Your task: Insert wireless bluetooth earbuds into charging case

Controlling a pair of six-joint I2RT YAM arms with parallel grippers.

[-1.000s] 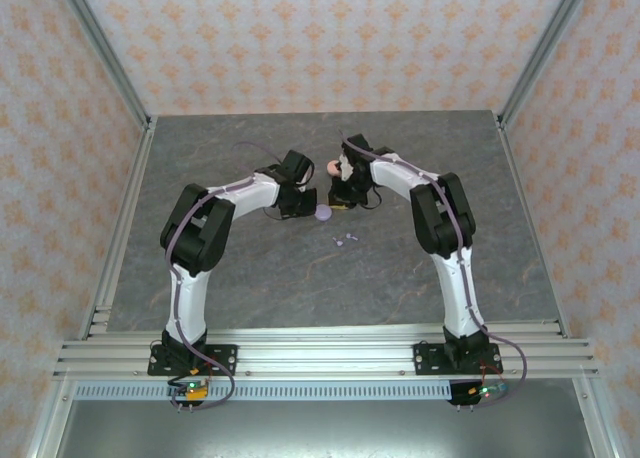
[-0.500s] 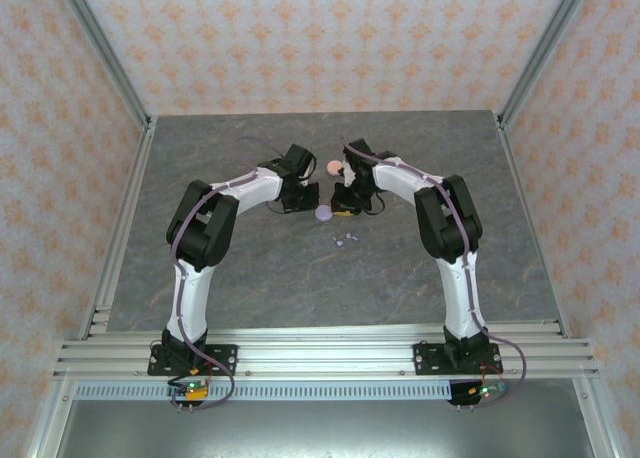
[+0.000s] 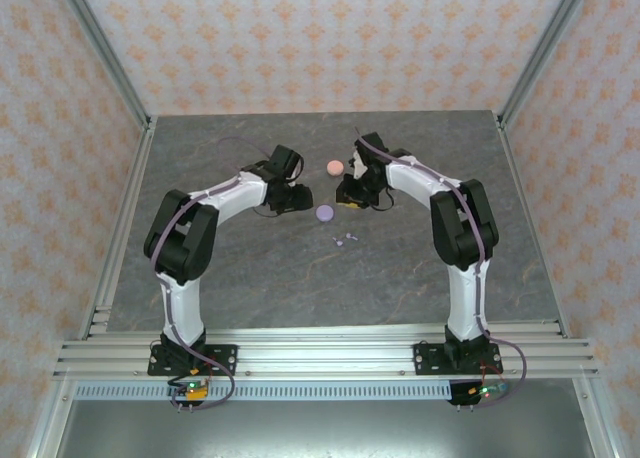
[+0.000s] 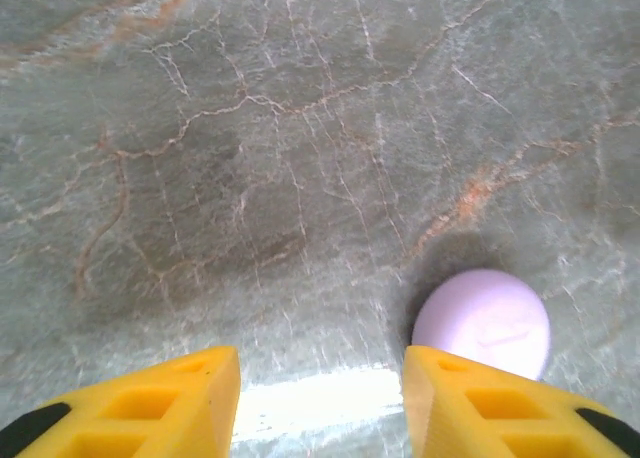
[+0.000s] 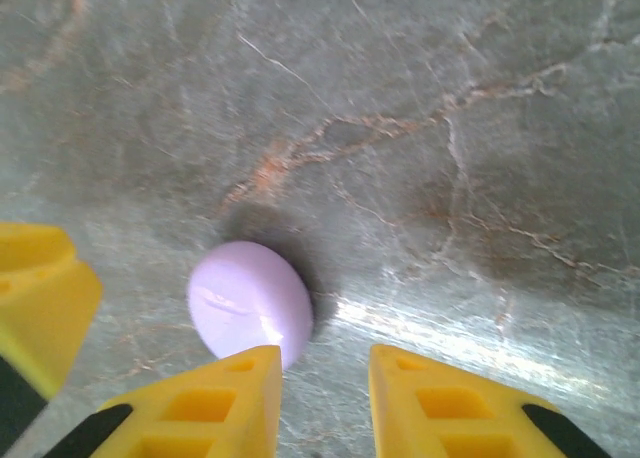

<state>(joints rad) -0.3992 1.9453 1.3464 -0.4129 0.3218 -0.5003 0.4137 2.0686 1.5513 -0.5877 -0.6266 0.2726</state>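
Two tiny light-purple earbuds lie on the grey stone table, nearer me than both grippers. A light-purple round disc lies flat between the two grippers. It also lies just beyond my left gripper's right finger and just beyond my right gripper's left finger. A salmon-pink disc sits farther back. My left gripper is open, low over bare table. My right gripper is open on a narrower gap, with nothing between its fingers.
A yellow finger of the left gripper shows at the left edge of the right wrist view, close to the purple disc. The marbled table is bordered by metal rails and patterned walls on three sides.
Both arms have drawn apart: the left gripper moved left and the right gripper moved right, uncovering the pink disc. The purple disc and the earbuds stayed in place.
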